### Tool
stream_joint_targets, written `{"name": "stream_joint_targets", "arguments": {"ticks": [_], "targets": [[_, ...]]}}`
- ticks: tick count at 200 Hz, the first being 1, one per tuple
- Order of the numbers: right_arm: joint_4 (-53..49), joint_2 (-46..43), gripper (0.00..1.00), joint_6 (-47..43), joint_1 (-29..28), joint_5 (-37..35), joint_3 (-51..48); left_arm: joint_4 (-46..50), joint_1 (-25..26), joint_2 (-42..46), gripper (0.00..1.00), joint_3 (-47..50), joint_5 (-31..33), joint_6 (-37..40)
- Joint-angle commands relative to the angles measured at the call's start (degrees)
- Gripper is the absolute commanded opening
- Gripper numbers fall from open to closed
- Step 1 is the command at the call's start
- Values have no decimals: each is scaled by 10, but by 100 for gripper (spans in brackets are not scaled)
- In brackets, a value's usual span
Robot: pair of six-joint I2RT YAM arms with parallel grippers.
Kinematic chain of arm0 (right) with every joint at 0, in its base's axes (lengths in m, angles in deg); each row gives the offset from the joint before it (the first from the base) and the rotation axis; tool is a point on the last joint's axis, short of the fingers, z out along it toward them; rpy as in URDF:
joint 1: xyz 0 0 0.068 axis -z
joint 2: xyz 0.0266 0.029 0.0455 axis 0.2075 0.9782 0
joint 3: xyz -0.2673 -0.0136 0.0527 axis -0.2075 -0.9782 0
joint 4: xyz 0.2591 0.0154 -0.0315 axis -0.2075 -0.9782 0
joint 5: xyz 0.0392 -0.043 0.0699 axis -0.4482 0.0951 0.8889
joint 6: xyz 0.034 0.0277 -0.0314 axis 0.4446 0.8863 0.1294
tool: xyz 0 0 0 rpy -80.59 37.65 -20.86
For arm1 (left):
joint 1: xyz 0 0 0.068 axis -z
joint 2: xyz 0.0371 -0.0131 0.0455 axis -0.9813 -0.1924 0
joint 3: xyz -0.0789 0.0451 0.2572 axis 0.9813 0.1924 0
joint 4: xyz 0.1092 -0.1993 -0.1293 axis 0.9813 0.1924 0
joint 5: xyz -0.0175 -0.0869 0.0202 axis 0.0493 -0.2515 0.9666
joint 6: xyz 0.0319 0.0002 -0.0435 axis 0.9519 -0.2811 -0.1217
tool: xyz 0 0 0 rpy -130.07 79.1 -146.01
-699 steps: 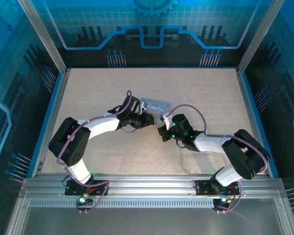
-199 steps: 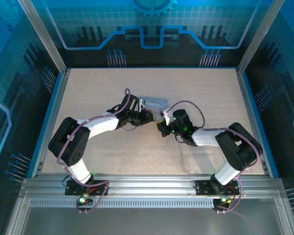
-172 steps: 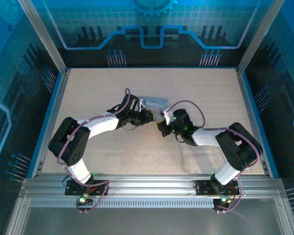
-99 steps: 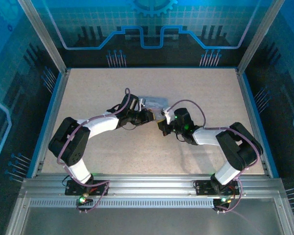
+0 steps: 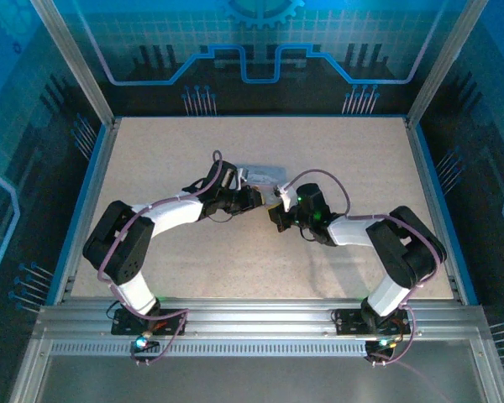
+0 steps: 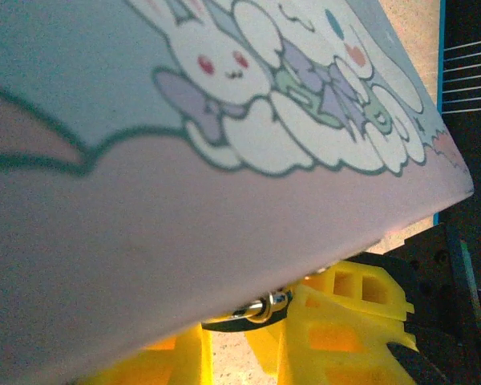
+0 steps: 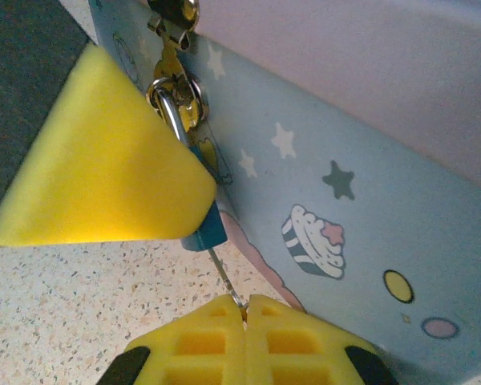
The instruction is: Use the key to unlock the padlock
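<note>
Right gripper point(image 7: 244, 305) is pinched tight on the key point(image 7: 224, 277), pads closed with just the thin shaft poking out. Over the last few seconds its arm has edged in toward the tin box point(image 7: 345, 184), and now the key's tip meets the underside of the little blue padlock point(image 7: 210, 231). That padlock hangs at the box's front hasp, its shackle point(image 7: 170, 112) looped through and closed. Left gripper point(image 5: 250, 200) sits against the box's near side. It is most likely clamping something, and a yellow pad point(image 7: 104, 168) presses right beside the lock. Insertion looks under way, with the turn not yet made.
</note>
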Motion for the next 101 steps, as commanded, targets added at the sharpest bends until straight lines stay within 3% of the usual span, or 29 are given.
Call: {"name": "stream_joint_targets", "arguments": {"ticks": [1,101], "targets": [[56,8,0,8,2,-18,30,5,17,3,14,-7,-60,-6],[52,-19,0,6,7,-41,6,15,15,7,14,-6,-55,-1]]}}
